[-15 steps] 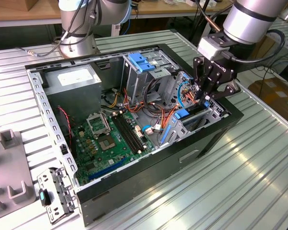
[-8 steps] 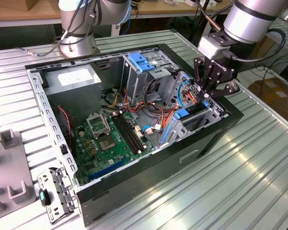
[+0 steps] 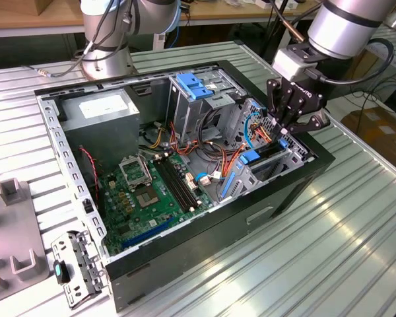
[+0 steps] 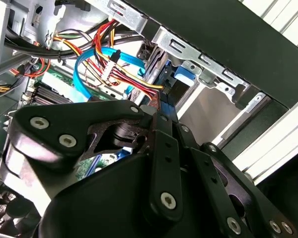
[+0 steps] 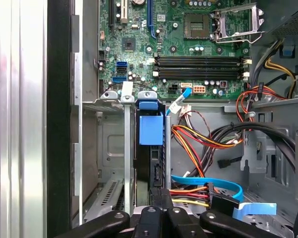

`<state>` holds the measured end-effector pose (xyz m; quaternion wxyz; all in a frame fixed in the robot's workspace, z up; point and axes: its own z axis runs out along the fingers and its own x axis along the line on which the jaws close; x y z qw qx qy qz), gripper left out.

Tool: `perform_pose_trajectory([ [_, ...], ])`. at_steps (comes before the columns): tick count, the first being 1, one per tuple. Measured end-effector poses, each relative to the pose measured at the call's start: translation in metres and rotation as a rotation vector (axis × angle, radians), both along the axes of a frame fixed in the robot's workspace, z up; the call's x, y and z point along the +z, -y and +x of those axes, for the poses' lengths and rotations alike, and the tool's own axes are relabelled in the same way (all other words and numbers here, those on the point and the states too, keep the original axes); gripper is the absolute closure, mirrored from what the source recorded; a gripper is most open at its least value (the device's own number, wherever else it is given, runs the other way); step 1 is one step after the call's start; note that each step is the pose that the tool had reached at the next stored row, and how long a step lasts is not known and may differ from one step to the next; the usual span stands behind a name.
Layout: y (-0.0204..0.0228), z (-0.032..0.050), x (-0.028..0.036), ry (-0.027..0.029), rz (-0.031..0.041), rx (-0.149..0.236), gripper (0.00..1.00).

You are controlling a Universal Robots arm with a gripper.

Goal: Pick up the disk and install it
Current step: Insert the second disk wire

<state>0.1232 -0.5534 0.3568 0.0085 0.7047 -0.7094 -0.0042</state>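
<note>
The disk [image 5: 150, 130] stands on edge in the lower drive bay at the case's front corner, with its blue carrier bracket facing the motherboard. The exterior view shows that bracket as a blue piece [image 3: 254, 157] inside the bay. My gripper [image 3: 282, 137] reaches down into the case right over the bay. In both wrist views its black fingers lie close together, and the tips [image 5: 160, 194] sit at the disk's near end. The second wrist view shows the gripper [image 4: 161, 106] right beside the blue bracket [image 4: 176, 84]. Whether they touch I cannot tell.
The open black case [image 3: 251, 211] holds a green motherboard [image 3: 145, 191], a grey power supply [image 3: 102, 109] and an upper metal cage with a blue latch [image 3: 195, 86]. Coloured cables [image 5: 203, 139] run beside the bay. A second arm's base [image 3: 105, 53] stands behind; grey fixtures [image 3: 13, 224] lie at the exterior view's left.
</note>
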Motion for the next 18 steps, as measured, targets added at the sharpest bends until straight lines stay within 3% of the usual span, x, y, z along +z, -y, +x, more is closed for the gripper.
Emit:
perform_pose_trajectory([
  [11, 0.0000, -0.0097, 0.0016, 0.0000, 0.0002, 0.000, 0.89],
  [14, 0.0000, -0.0097, 0.0135, 0.0000, 0.0006, 0.000, 0.89],
  [15, -0.0002, -0.0097, 0.0239, 0.0000, 0.0007, 0.000, 0.89],
  [16, -0.0003, -0.0097, 0.0304, 0.0000, 0.0005, 0.000, 0.89],
  [17, -0.0006, -0.0097, 0.0346, 0.0000, 0.0006, 0.000, 0.89],
  [18, -0.0014, -0.0097, 0.0348, 0.0000, 0.0009, 0.000, 0.89],
])
